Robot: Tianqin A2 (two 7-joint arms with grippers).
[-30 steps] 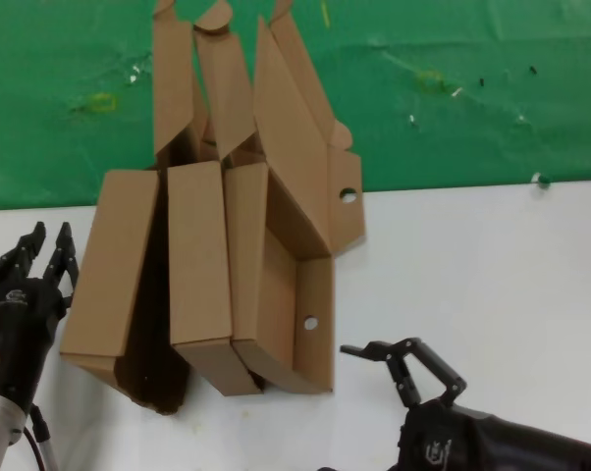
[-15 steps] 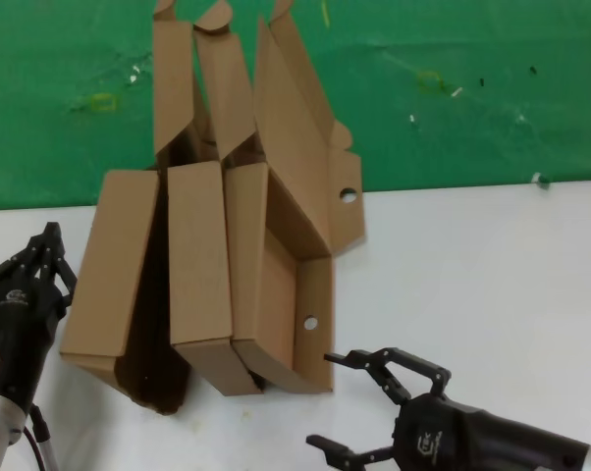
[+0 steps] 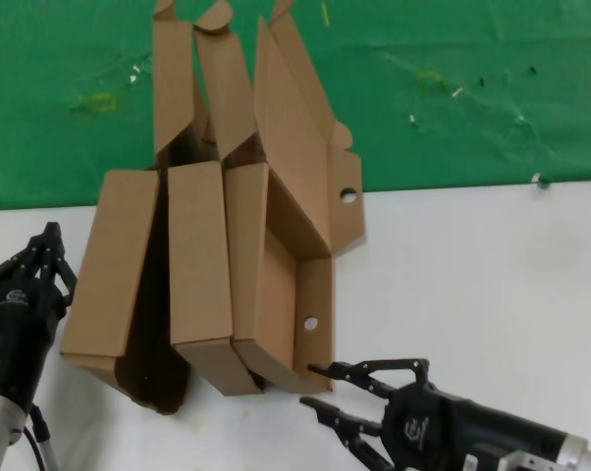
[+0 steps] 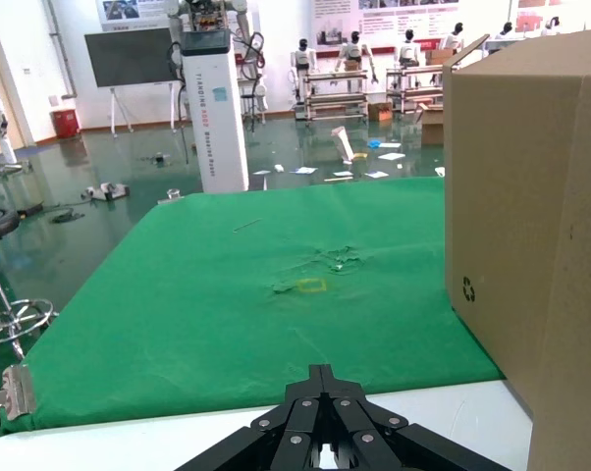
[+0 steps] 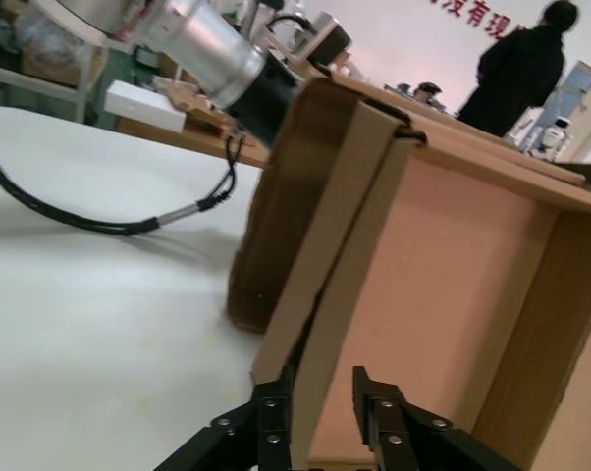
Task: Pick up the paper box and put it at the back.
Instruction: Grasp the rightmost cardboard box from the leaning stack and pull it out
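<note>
The paper box (image 3: 281, 294) is the open brown mailer at the right end of a row of boxes. It has a raised lid and round holes in its side wall, and it lies on the white table, in front of the green cloth. My right gripper (image 3: 308, 387) is closing at the box's near corner. In the right wrist view my right gripper (image 5: 320, 383) has the edge of the box's wall (image 5: 345, 245) between its fingers, with a gap beside it. My left gripper (image 3: 48, 235) is shut, left of the boxes, and holds nothing.
Two plain brown slab boxes (image 3: 109, 265) (image 3: 197, 255) lean against the paper box on its left. The nearest one fills one side of the left wrist view (image 4: 531, 216). The white tabletop (image 3: 472, 285) stretches right of the boxes.
My right gripper has swung left and turned, and its fingers are now at the paper box's near wall. My left gripper went from open to shut. The boxes have not moved.
</note>
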